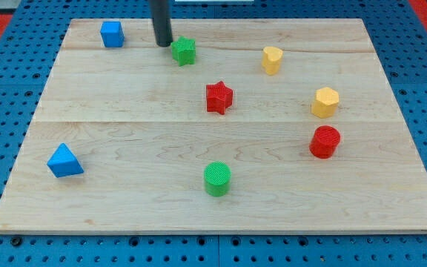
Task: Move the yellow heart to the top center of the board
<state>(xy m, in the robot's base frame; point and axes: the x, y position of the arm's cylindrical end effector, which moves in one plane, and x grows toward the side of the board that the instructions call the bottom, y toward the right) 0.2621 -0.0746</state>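
While the pale wooden worktop (124, 81) looks slick, the small yellow plastic heart (272, 60), well to the view's right of my tip (163, 44), seems light, rigid; no jaws here—push its right flank.

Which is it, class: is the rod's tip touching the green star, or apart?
Cannot tell. In the camera view my tip sits right beside the green star, on its left, with no plain gap or contact visible.

1. The single camera looks down at a slant from beyond the board's (221, 200) near edge, facing its far edge.
2. It stands close enough that the board nearly fills the frame.
3. No second view exists for overlap.
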